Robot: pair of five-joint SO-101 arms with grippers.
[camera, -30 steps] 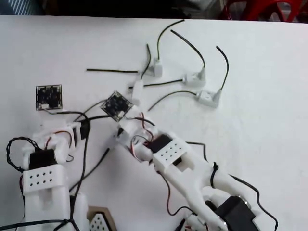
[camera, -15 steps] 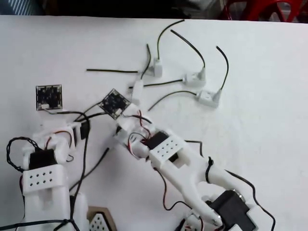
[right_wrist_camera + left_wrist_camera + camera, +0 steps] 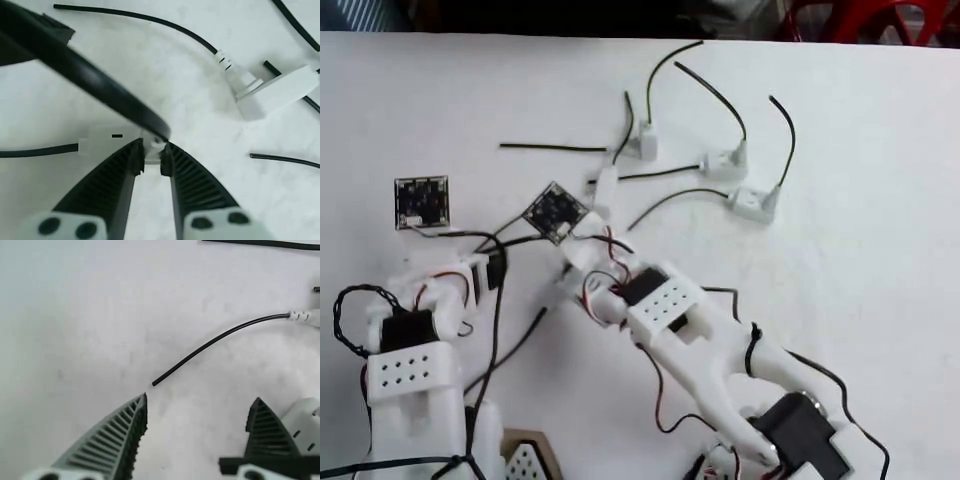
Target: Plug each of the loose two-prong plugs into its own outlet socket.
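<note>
Two black square camera boards sit on my arms over the white table, one (image 3: 421, 200) at the left and one (image 3: 554, 213) near the middle. My right gripper (image 3: 572, 264) (image 3: 151, 150) is right behind the middle camera board, shut on a white two-prong plug (image 3: 107, 141) whose black cord trails off sideways. The plug's own dark cord (image 3: 100, 85) crosses just over the plug. White outlet sockets with plugs already in them lie beyond: (image 3: 605, 186), (image 3: 640, 146), (image 3: 725, 161). My left gripper (image 3: 200, 400) (image 3: 480, 270) stands open over bare table, close to a black cord end (image 3: 155, 383).
A further white socket with a plug (image 3: 752, 204) in it lies at the right of the group, and one socket (image 3: 280, 90) lies close in front of my right gripper. Arm cables (image 3: 500, 300) run between the two arms. The far right of the table (image 3: 880, 220) is bare.
My right arm has pushed forward and to the left with the plug, and the arm's camera board has moved up and left and turned a little. The left arm has stayed still.
</note>
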